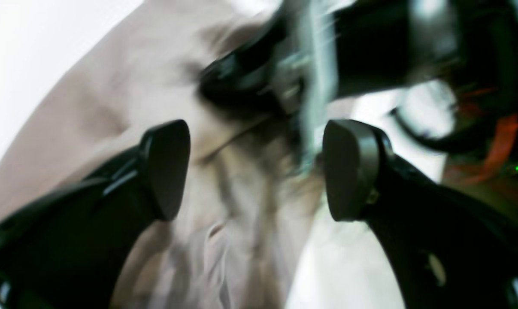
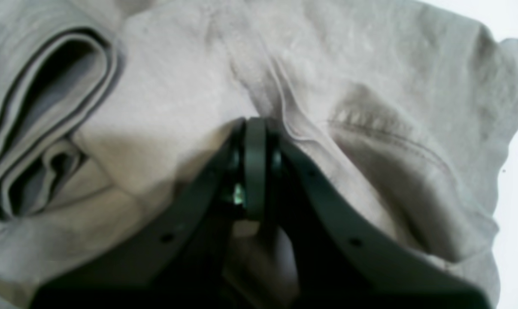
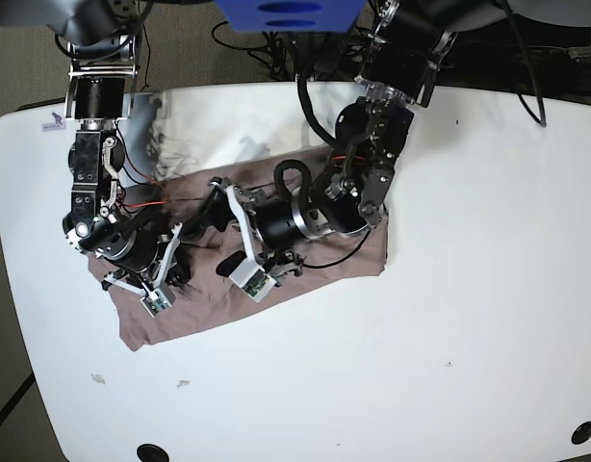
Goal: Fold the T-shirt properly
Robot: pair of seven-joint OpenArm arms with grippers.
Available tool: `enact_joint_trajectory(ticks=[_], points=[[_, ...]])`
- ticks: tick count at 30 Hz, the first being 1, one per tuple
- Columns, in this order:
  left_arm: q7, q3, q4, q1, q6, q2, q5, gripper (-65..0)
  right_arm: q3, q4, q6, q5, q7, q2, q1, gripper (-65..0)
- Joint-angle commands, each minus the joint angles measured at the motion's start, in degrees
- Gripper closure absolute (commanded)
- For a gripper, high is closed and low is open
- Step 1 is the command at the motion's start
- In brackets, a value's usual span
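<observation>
T-shirt, plain dusty mauve-brown knit with soft wrinkles, lies spread across the upper-left part of the white rounded tabletop, both arms working over it.

Base view, going left to right from the shirt's left edge:
- Lower-left corner of the cloth reaches toward the table's near-left side; the fabric there lies flat.
- Right gripper, black with a white bracket, sits on the shirt's left portion. Jaws are pressed fully together. In the right wrist view the closed fingertips meet at a raised crease of fabric; whether any cloth is actually pinched between them I can't tell. To the left of the fingers in that view a stack of folded layers shows several edges curled over one another; to the right runs a stitched seam, with the cloth's edge just beyond it.
- Left gripper, also black with a white bracket, is over the middle of the shirt, just right of the right gripper. Jaws are spread wide. Left wrist view is motion-blurred: two dark oval pads stand well apart, wrinkled cloth is visible between them, and nothing is clamped.
- Right edge of the shirt ends just past the left arm's elbow.
</observation>
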Motion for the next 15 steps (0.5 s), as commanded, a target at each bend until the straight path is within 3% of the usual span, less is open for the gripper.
enact_joint_trajectory(ticks=[1, 15], points=[[-1.47, 0.83, 1.19, -1.96, 2.98, 0.55, -1.61, -46.4, -1.02, -1.4, 1.63, -3.31, -8.38, -0.12, -1.52, 0.0], [-1.29, 4.0, 5.24, -3.54, 7.81, 0.55, -1.69, -46.4, -1.02, -1.4, 1.63, -3.31, -8.38, -0.12, -1.52, 0.0]])
